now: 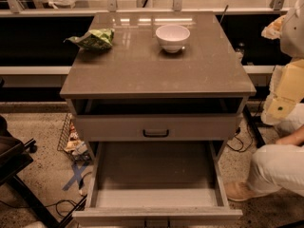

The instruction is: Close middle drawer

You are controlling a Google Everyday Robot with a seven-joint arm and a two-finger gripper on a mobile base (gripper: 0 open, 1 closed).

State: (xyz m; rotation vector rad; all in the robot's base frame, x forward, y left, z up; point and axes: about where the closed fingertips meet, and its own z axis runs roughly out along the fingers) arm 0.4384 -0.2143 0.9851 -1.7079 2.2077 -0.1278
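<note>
The middle drawer (156, 172) is pulled far out towards the camera. Its long grey inside is bare, and its low front (156, 215) lies at the bottom edge of the view. Above it sits the taller-fronted grey drawer (156, 127) with a small black pull handle (156, 133); it is pushed in. The lowest drawer is hidden under the open one. My gripper shows at the right edge of this view.
On the cabinet's brown top (156, 65) stand a white bowl (172, 37) and a crumpled green bag (92, 39). A crouching person's leg and shoe (270, 172) are close to the drawer's right side. A wire basket (71, 137) and cables lie on the floor at left.
</note>
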